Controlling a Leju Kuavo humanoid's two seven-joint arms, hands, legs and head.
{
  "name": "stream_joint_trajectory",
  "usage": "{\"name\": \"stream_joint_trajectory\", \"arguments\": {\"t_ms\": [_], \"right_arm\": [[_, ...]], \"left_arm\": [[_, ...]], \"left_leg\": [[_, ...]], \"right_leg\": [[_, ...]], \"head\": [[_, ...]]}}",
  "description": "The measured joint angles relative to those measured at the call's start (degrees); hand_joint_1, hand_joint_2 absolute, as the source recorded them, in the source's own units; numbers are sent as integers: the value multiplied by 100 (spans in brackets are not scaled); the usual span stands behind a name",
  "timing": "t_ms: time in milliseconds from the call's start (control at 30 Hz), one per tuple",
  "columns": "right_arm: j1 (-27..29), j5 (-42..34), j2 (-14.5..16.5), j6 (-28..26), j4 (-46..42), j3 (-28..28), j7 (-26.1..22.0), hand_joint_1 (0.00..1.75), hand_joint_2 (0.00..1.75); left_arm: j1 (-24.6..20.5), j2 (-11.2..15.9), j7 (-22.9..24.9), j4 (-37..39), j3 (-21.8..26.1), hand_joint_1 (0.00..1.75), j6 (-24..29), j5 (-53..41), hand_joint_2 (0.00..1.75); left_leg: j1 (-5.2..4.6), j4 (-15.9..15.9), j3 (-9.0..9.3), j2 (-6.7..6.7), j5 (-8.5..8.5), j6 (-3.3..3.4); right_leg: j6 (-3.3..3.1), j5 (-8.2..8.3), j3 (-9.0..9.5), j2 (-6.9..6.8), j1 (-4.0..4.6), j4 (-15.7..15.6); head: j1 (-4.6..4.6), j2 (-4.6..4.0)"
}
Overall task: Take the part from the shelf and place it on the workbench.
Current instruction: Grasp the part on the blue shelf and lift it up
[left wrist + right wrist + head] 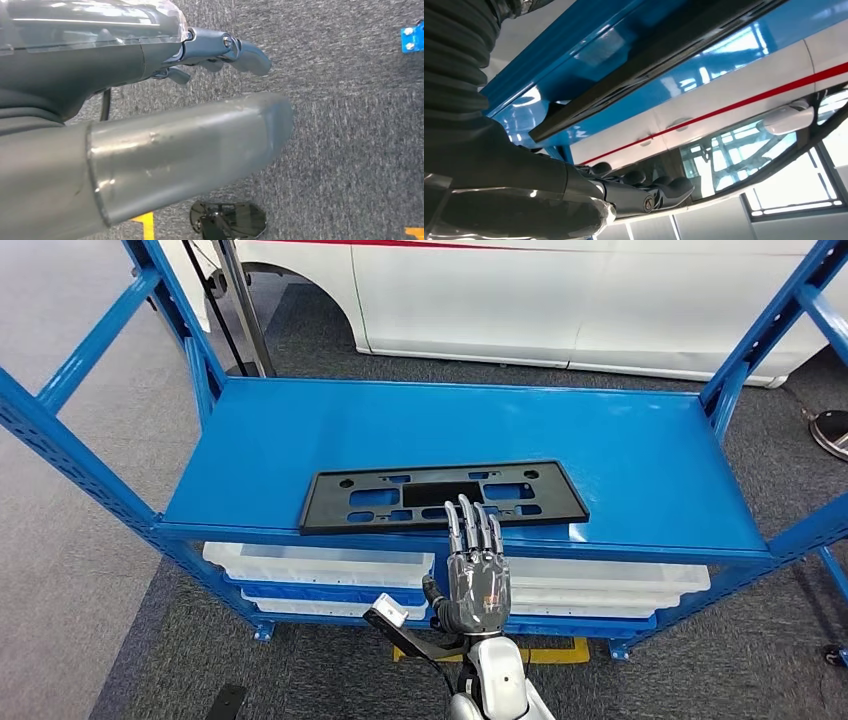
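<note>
1. Shelf [640, 455]: a blue painted-metal rack with a flat, glossy top deck, perforated uprights and diagonal braces. It stands on grey, short-pile carpet [60, 450].
2. Part [443, 496]: a thin, flat, matte-black rectangular plate with several rectangular and rounded cut-outs and small round holes along its far edge. It lies flat on the top deck, near the front edge and roughly central. In the right wrist view it appears edge-on as a dark strip [624, 90] against the reflective blue surface.
3. Right hand [474, 580]: dark grey palm with silver segmented fingers, raised in front of the shelf. The fingers are extended and slightly spread, and their tips overlap the near edge of the part in the head view. Whether they touch it cannot be told. The hand holds nothing. In the right wrist view it shows as a ribbed grey cover and dark fingers [649, 192].
4. Left hand [220, 47]: hangs over the carpet with a smooth, scuffed grey thumb and darker, gently curved fingers. Nothing is held; the fingers are apart.
5. Bins [320, 562]: shallow translucent white plastic trays stacked on the lower blue level, under the deck.
6. Vehicle [560, 300]: a white glossy body panel with a red stripe and a wheel arch, behind the shelf.
7. Tape [545, 652]: a yellow strip on the carpet under the shelf.
</note>
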Motion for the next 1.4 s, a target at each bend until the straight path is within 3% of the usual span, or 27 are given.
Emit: {"name": "stream_joint_trajectory", "arguments": {"t_ms": [67,133,233,267,300,333,400,467,533,633,667,733,800,833,867,933,967,1033,1133,1200,1267,1300,1333,1367,1400], "right_arm": [[-14,24,3,-1,48,52,33,0,175],[-44,35,6,-1,81,94,47,0,175],[-79,42,7,0,131,146,48,0,175],[-80,40,7,0,152,154,48,0,175],[-80,35,7,0,172,158,49,0,175],[-82,26,7,0,193,164,51,0,175],[-89,-3,7,0,212,188,60,0,175],[-110,-32,5,0,218,220,79,0,175],[-127,-56,3,0,223,247,99,0,175],[-137,-100,-5,-2,221,276,114,0,175],[-142,-118,-9,-2,220,285,116,0,175],[-140,-152,-21,-2,223,300,116,0,175],[-125,-178,-33,-2,239,308,112,0,175],[-120,-187,-37,-2,246,311,109,0,175],[-119,-194,-38,-2,252,315,104,0,175],[-127,-206,-40,-2,257,327,98,0,175],[-132,-210,-42,-2,258,333,97,0,175],[-133,-214,-43,-2,260,345,92,0,175],[-136,-196,-34,-2,256,351,96,0,175],[-162,-175,-23,-2,254,360,102,0,175],[-191,-176,-19,-2,262,373,104,0,175],[-205,-185,-16,-2,272,378,106,0,175],[-226,-197,-15,-2,285,380,111,0,175],[-252,-212,-13,-2,298,381,120,0,175],[-287,-231,-10,-2,309,382,132,0,175]], "left_arm": [[-7,2,3,0,-2,0,-3,-1,0],[-16,4,3,1,-4,0,-4,-3,0],[-10,3,4,1,-5,0,-6,-4,0],[0,5,5,1,-5,0,-6,-3,0],[8,9,7,0,-5,0,-6,-2,0],[12,13,8,0,-5,0,-7,-1,0],[11,16,8,1,-5,0,-11,0,0],[4,15,7,1,-5,0,-19,1,0],[11,14,5,1,-5,0,-22,7,0],[29,11,5,0,-5,0,-19,19,0],[27,11,5,0,-5,0,-13,20,0],[26,14,7,0,-5,0,4,23,0],[35,15,11,0,-5,0,20,25,0],[42,15,15,0,-5,0,24,26,0],[47,13,20,0,-5,0,26,26,0],[51,9,29,1,-6,0,27,25,0],[49,6,35,1,-7,0,27,25,0],[47,5,45,2,-8,0,28,24,0],[43,9,52,2,-10,0,38,18,0],[39,6,58,2,-16,0,52,-2,0],[44,5,71,2,-28,0,73,-26,0],[49,9,81,2,-37,0,86,-38,0],[51,15,95,2,-50,0,99,-55,0],[50,23,108,2,-67,0,109,-74,0],[47,32,123,2,-91,0,116,-96,0]], "left_leg": [[9,3,14,7,-31,-65],[17,249,-68,8,-188,-118],[37,1329,-637,9,-619,-179],[40,1598,-810,9,-659,-193],[42,1654,-887,10,-577,-201],[44,1497,-859,12,-396,-202],[47,730,-556,17,69,-183],[22,178,-307,14,250,-142],[-6,92,-272,2,205,-83],[25,39,-234,-2,191,35],[38,19,-208,1,185,75],[34,15,-169,9,154,133],[27,17,-127,8,115,152],[25,18,-93,2,90,150],[25,19,-48,-6,58,142],[14,22,43,-16,-17,105],[4,29,66,-19,-50,78],[-10,29,72,-12,-90,20],[1,96,58,7,-184,-62],[17,564,-154,12,-438,-113],[29,1330,-568,11,-723,-153],[34,1586,-735,11,-752,-166],[36,1636,-810,12,-664,-173],[37,1476,-782,12,-475,-173],[39,1107,-652,15,-202,-166]], "right_leg": [[-44,-17,31,9,-13,-54],[-105,-30,112,-4,-48,-115],[-170,-78,186,-21,-48,-131],[-177,-99,204,-18,-44,-125],[-176,-124,228,-11,-43,-117],[-169,-151,259,-3,-43,-111],[-136,-218,343,8,-47,-102],[-85,-266,379,12,-30,-89],[-41,-277,368,16,-11,-93],[34,-381,333,13,-12,24],[58,-496,233,10,-16,239],[83,-803,-177,5,-25,986],[89,-901,-563,5,-29,1561],[79,-771,-614,5,-27,1544],[57,-536,-552,5,-24,1305],[-15,-53,-263,6,3,542],[-44,55,-139,6,22,240],[-71,31,-56,14,50,37],[-113,5,0,22,10,-50],[-155,-7,65,1,-17,-98],[-187,-38,96,-11,-12,-101],[-193,-55,114,-9,-8,-100],[-192,-74,137,-3,-7,-99],[-185,-94,167,3,-8,-96],[-172,-121,205,9,-9,-92]], "head": [[-1,0],[-2,0],[-4,0],[-5,0],[-4,0],[-5,0],[-4,0],[-3,0],[-1,0],[1,0],[1,0],[3,0],[2,0],[3,0],[3,0],[3,0],[5,0],[3,0],[1,0],[-1,0],[-1,0],[-1,0],[-1,0],[-1,0],[-1,0]]}}
